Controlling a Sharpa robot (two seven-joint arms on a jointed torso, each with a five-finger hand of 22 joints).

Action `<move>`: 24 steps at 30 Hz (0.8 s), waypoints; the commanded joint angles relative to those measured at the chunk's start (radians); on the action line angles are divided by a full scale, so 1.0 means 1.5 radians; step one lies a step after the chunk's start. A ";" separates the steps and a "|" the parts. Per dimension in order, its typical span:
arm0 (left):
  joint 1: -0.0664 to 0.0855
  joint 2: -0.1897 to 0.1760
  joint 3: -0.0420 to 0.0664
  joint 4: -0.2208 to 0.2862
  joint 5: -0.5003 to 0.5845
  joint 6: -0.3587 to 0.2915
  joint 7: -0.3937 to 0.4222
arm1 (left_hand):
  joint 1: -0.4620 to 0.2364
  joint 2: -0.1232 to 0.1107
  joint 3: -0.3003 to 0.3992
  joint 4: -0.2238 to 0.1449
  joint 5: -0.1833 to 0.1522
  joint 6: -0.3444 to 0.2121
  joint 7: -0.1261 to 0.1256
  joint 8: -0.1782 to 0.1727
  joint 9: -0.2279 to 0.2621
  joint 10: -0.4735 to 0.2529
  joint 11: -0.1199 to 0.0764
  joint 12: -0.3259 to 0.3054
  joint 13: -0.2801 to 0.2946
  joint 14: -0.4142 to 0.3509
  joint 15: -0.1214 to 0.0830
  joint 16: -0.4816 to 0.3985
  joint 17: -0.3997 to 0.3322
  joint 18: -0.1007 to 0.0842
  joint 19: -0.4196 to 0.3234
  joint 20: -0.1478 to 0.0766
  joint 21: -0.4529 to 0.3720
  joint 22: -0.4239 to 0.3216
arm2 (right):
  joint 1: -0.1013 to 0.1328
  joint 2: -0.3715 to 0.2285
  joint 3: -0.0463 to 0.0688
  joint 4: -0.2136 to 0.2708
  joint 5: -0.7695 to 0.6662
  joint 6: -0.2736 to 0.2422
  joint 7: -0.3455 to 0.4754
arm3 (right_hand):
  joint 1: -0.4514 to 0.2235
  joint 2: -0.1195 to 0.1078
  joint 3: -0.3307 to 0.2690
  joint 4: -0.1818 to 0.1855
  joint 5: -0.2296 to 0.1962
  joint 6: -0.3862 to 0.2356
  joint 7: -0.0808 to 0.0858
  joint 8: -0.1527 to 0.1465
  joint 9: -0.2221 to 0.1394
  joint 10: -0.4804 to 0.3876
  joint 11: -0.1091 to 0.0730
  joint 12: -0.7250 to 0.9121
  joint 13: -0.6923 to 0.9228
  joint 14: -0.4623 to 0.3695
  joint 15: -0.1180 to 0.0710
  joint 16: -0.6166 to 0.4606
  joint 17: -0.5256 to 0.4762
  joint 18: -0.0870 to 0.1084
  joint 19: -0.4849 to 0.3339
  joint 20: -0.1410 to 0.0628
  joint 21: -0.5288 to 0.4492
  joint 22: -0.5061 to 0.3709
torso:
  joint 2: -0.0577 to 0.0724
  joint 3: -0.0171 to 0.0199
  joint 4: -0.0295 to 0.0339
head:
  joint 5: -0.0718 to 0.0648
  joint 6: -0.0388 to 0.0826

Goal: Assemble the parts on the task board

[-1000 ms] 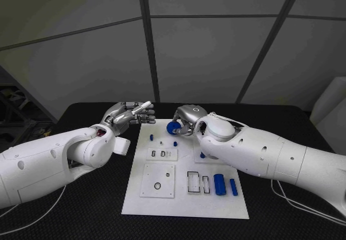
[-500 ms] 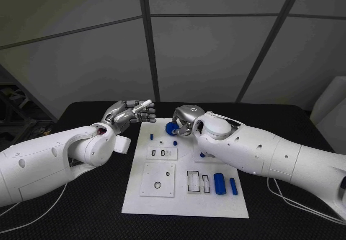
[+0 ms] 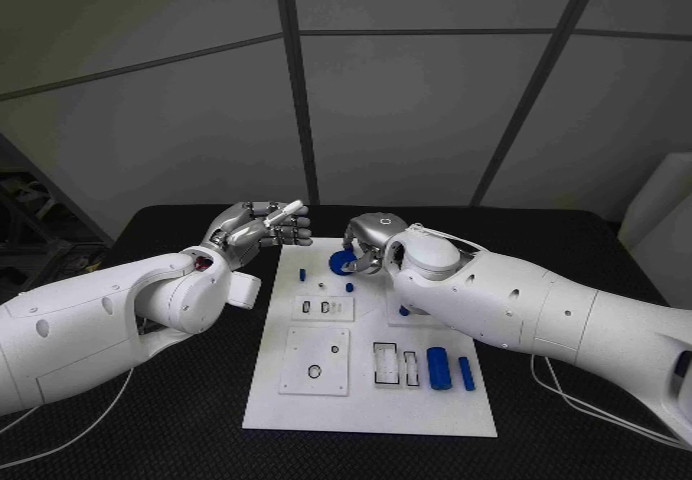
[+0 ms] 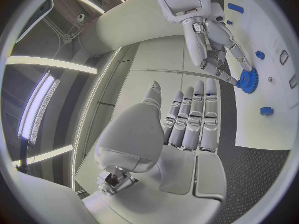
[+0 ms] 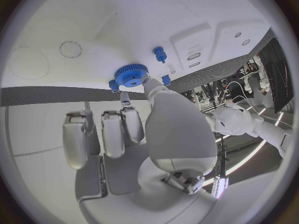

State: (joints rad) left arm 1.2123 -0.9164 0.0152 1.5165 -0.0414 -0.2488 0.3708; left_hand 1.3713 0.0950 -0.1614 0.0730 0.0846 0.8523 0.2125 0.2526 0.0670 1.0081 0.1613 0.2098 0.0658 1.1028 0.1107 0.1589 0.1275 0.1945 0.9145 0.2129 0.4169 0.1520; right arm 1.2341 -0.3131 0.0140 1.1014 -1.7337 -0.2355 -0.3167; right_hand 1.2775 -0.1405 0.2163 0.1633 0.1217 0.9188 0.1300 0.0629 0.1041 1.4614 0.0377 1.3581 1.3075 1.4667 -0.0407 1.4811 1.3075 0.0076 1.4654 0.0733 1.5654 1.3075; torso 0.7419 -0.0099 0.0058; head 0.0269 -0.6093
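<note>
Fingers [image 5: 126, 118] of our right hand [image 3: 378, 240] pinch the blue gear [image 3: 345, 260] at the task board's [image 3: 372, 410] far edge. Our left hand [image 3: 257, 232] hovers left of the board, fingers spread, holding nothing.

Black table [image 3: 173, 400], white task board [image 3: 368, 405] lying flat at its middle

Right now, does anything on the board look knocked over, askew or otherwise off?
Nothing stands out. The task board lies flat; two blue cylinders lie side by side near its right edge. The right hand holds the blue gear at the far end, and the left hand is raised, holding nothing.
</note>
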 commanded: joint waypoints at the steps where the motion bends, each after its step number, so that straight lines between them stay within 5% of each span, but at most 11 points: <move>1: 0.001 0.001 0.001 0.000 -0.003 0.008 -0.001 | 0.000 0.005 -0.001 -0.005 -0.002 0.000 0.004 -0.002 -0.001 0.001 0.002 -0.002 -0.001 0.002 0.005 -0.004 0.000 -0.009 -0.001 0.006 -0.003 -0.001 | 0.002 0.001 0.000 -0.001 0.002 0.011 0.007 | -0.006 -0.007 -0.003 0.012 -0.005 -0.007 0.000 0.000 -0.002 -0.001 0.005 -0.003 0.059 0.041 0.006 0.001 0.042 -0.005 0.070 0.004 0.004 0.176 | 0.000 -0.0002 0.0001 | 0.001 -0.001; 7: 0.002 0.001 0.001 0.000 -0.003 0.008 -0.002 | 0.000 0.005 -0.001 -0.005 -0.002 0.000 0.004 -0.003 -0.001 0.001 0.002 -0.002 -0.001 0.002 0.005 -0.004 0.000 -0.009 -0.001 0.006 -0.003 -0.001 | 0.002 0.001 0.000 -0.002 0.018 0.029 0.011 | -0.043 -0.003 -0.009 0.073 -0.004 -0.004 0.001 0.002 -0.006 0.000 0.006 0.000 0.061 0.042 0.008 0.002 0.046 -0.005 0.070 0.006 0.004 0.176 | 0.000 -0.0001 0.0000 | 0.002 -0.002; 12: 0.002 0.001 0.001 0.000 -0.003 0.008 -0.002 | 0.000 0.005 -0.001 -0.005 -0.002 0.000 0.004 -0.003 -0.001 0.001 0.002 -0.002 -0.001 0.002 0.005 -0.004 0.000 -0.009 -0.001 0.006 -0.003 -0.001 | 0.002 -0.004 0.000 0.000 0.033 0.032 0.011 | -0.062 0.006 -0.009 0.086 0.004 0.002 -0.001 0.003 -0.007 0.001 0.005 0.002 0.064 0.043 0.007 0.005 0.051 -0.005 0.070 0.006 0.004 0.176 | 0.000 -0.0004 -0.0006 | 0.003 -0.002; 15: 0.002 0.000 0.001 0.000 -0.003 0.008 -0.003 | 0.000 0.005 -0.001 -0.005 -0.002 0.000 0.004 -0.003 -0.001 0.001 0.002 -0.002 -0.001 0.002 0.005 -0.004 0.000 -0.009 -0.001 0.006 -0.003 -0.001 | 0.002 -0.011 0.000 0.006 0.037 -0.002 0.015 | -0.064 0.008 -0.008 0.086 0.006 0.002 -0.001 0.003 -0.007 0.002 0.005 0.003 0.064 0.043 0.007 0.005 0.052 -0.005 0.070 0.006 0.004 0.176 | 0.000 0.0004 -0.0005 | 0.002 0.000; 19: 0.002 -0.002 0.001 0.000 -0.003 0.008 -0.003 | 0.000 0.005 -0.001 -0.005 -0.002 -0.001 0.004 -0.003 -0.001 0.001 0.002 -0.003 -0.001 0.002 0.005 -0.005 0.000 -0.009 -0.001 0.006 -0.004 -0.001 | 0.001 -0.044 0.000 0.033 0.069 -0.094 0.043 | -0.057 0.006 -0.005 0.081 0.011 0.003 -0.001 0.002 -0.008 0.003 0.005 0.006 0.067 0.044 0.007 0.006 0.053 -0.005 0.070 0.006 0.004 0.176 | -0.002 0.0013 -0.0033 | 0.002 0.002; 24: 0.002 -0.005 0.001 -0.001 -0.003 0.009 -0.002 | 0.000 0.005 -0.001 -0.005 -0.002 -0.001 0.004 -0.003 -0.001 0.001 0.002 -0.003 -0.001 0.002 0.005 -0.005 0.000 -0.009 -0.001 0.006 -0.004 -0.001 | 0.001 -0.124 0.001 0.098 0.151 -0.159 0.110 | -0.038 -0.002 0.000 0.075 0.012 0.004 -0.001 0.002 -0.010 -0.002 0.005 -0.004 0.059 0.041 0.007 0.000 0.042 -0.005 0.070 0.006 0.004 0.176 | -0.006 0.0016 -0.0083 | 0.000 0.005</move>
State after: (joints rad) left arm 1.2137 -0.9238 0.0152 1.5148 -0.0415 -0.2478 0.3678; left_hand 1.3713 0.0950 -0.1641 0.0703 0.0846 0.8524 0.2125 0.2527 0.0671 1.0081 0.1613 0.2098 0.0658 1.1064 0.1142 0.1549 0.1275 0.1945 0.9145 0.2130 0.4169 0.1523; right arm 1.2337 -0.4895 0.0147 1.2344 -1.6147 -0.3537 -0.2435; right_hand 1.2137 -0.1440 0.2133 0.2772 0.1373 0.9192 0.1301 0.0630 0.0898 1.4614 0.0448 1.3553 1.3075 1.4666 -0.0337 1.4850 1.3074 0.0074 1.4688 0.0766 1.5654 1.3074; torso 0.7377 -0.0085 -0.0006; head 0.0283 -0.6031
